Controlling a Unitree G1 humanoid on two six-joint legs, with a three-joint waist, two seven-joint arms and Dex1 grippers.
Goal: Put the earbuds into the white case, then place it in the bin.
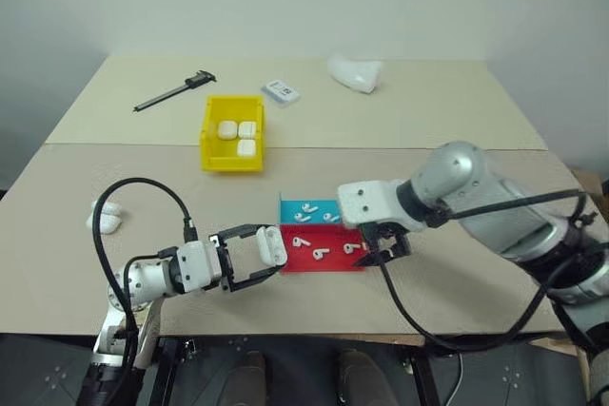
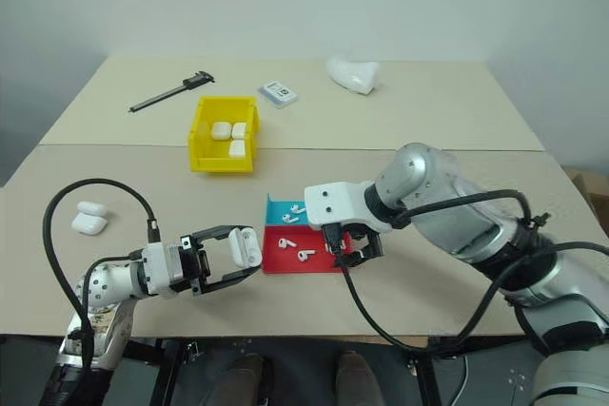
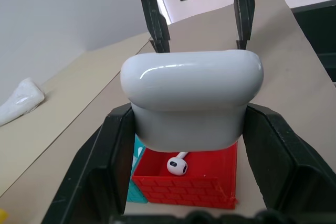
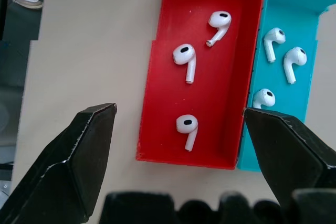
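Two spare white cases (image 2: pixel 88 219) lie on the table (image 1: pixel 457 121) at far left, well apart from the action. Left gripper (image 1: pixel 255 256) is clamped on the white case (image 1: pixel 270 245), holding it above the table just left of the red tray (image 1: pixel 324 259). The bin (image 1: pixel 232 133) sits further back, with three white cases (image 1: pixel 239 135) already inside. Earbuds (image 4: pixel 186 61): three in the red tray, three in the adjoining blue tray (image 4: pixel 294 51). Right gripper (image 1: pixel 383 252) hangs over the red tray's right end, fingers spread wide, nothing held. Caliper (image 1: pixel 175 90), card (image 1: pixel 281 92) and white wad (image 1: pixel 355 72) lie along the far edge.
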